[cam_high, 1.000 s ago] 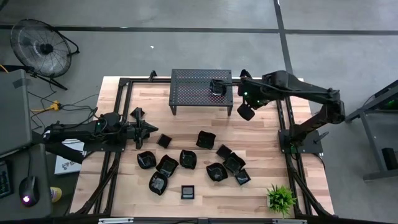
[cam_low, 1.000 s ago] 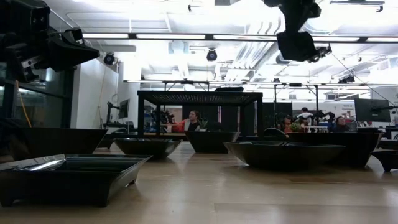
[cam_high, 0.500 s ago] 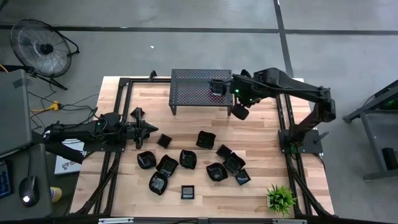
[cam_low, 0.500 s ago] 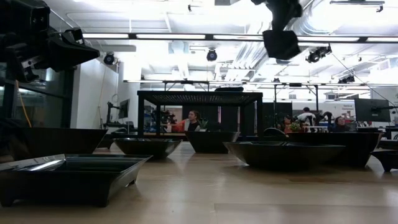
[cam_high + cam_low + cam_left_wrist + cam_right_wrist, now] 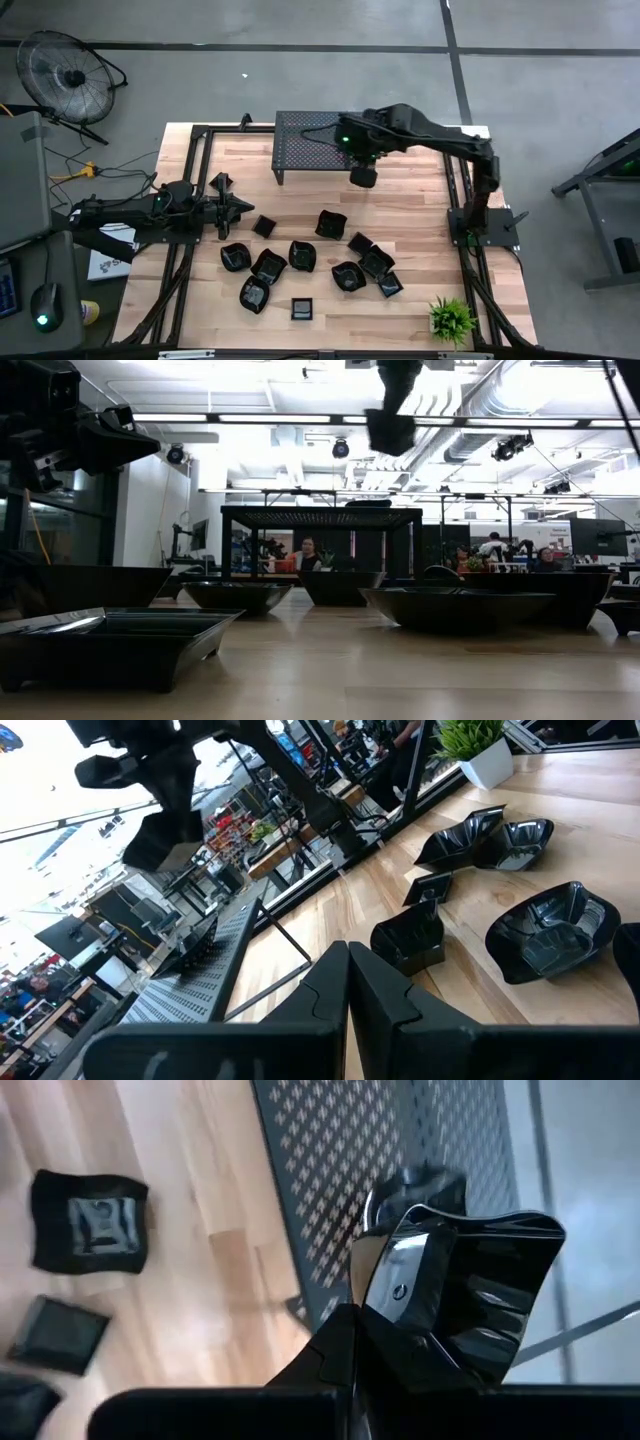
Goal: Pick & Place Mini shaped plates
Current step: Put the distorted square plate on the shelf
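Claw on the left arm (image 5: 240, 207) waits low over the desk (image 5: 420, 200), off the front-left corner of the perforated stand (image 5: 310, 135). Its fingers are pressed together with nothing between them.

In front of the stand, the loose mini shaped plates (image 5: 300, 255) lie scattered on the wood, some touching, none stacked as far as I can tell.

Over the stand's front-right edge hangs the right claw (image 5: 350, 1318), pinched narrow on the rim of one glossy black plate (image 5: 460, 1290), which it carries above the perforated top. A dark rounded shape sits on that top just beyond the held plate, perhaps another plate, but it is too blurred to be sure.

The step in hand looks like the place: one plate is being brought over the stand. Next, the right claw needs to lower onto a bare patch of the top, level the plate, then open.
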